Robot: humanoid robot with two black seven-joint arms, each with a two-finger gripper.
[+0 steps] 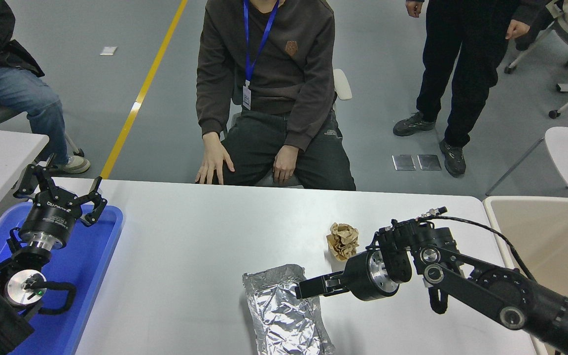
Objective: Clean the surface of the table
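Right gripper [300, 291] at the foil sheet [284, 315]'s far-right edge; finger state unclear. Pinch a raised crease, lift clear of the table surface [190, 246].

The scene was evenly and brightly lit from overhead, with no harsh contrast. The table surface [205, 236] showed a soft, diffuse sheen and only faint shadows, the clearest a pale one just beside the crumpled foil sheet [286, 315], whose creases threw small bright glints. The blue tray [94, 276] at the table's left end carried a mild reflection. Focus was sharp throughout, without motion blur; straight edges bowed slightly near the borders.
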